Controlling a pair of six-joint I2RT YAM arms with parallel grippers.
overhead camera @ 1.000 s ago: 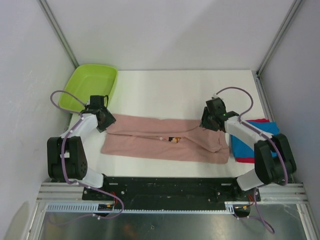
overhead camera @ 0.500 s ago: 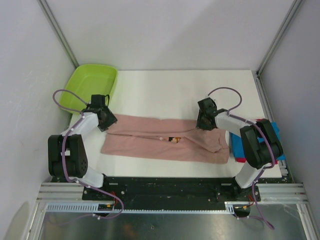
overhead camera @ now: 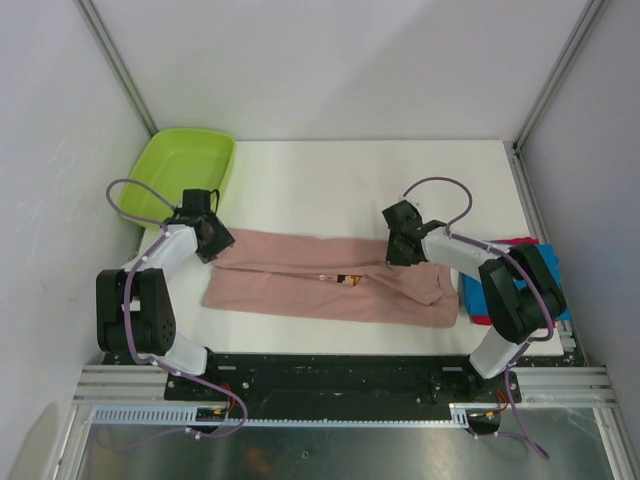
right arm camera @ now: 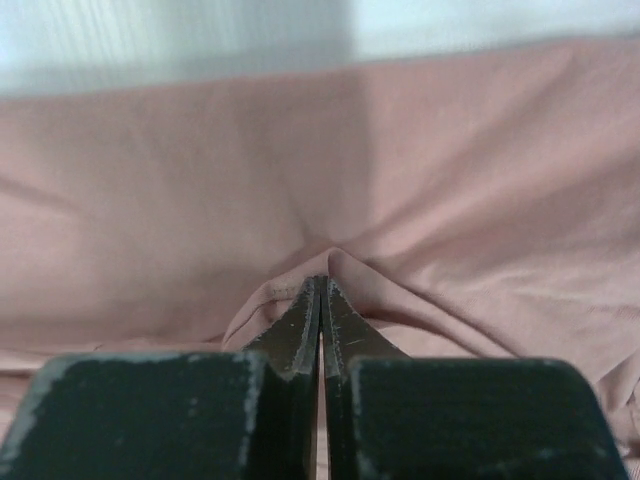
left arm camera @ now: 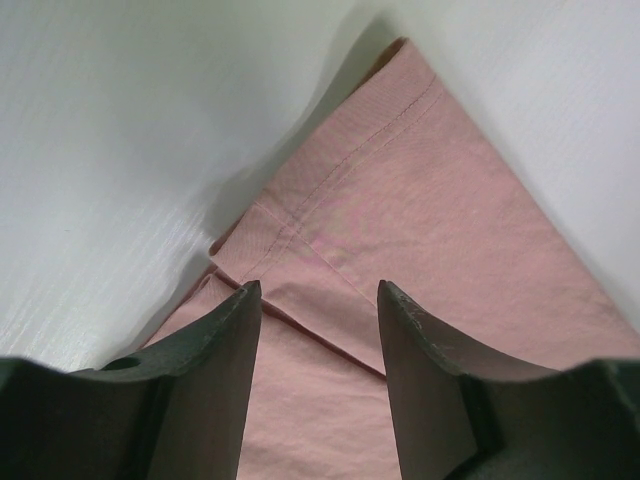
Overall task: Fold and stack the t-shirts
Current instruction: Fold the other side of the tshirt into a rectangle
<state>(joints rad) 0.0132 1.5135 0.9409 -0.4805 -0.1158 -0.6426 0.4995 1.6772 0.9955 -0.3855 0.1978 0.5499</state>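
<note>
The dusty pink t-shirt point(overhead camera: 300, 285) lies folded into a long band across the near part of the white table, its small orange print point(overhead camera: 348, 279) showing at a fold. My left gripper point(overhead camera: 212, 243) is open, low over the shirt's far left corner; in the left wrist view point(left arm camera: 318, 290) its fingers straddle a hem of the pink cloth point(left arm camera: 430, 200). My right gripper point(overhead camera: 397, 245) is shut on a pinched ridge of the pink cloth point(right arm camera: 450, 200) in from the shirt's far edge, right of the middle, as the right wrist view point(right arm camera: 322, 282) shows. Blue point(overhead camera: 475, 290) and red point(overhead camera: 487, 320) folded shirts lie at the right, partly under my right arm.
A lime-green plastic tub point(overhead camera: 180, 170) stands at the far left corner of the table point(overhead camera: 340, 180). Enclosure walls and metal posts close in the left, right and back. The arm bases sit along the near edge.
My right gripper has moved left and down onto a fold inside the pink shirt's far edge, shut on the cloth. My left gripper has stayed about where it was.
</note>
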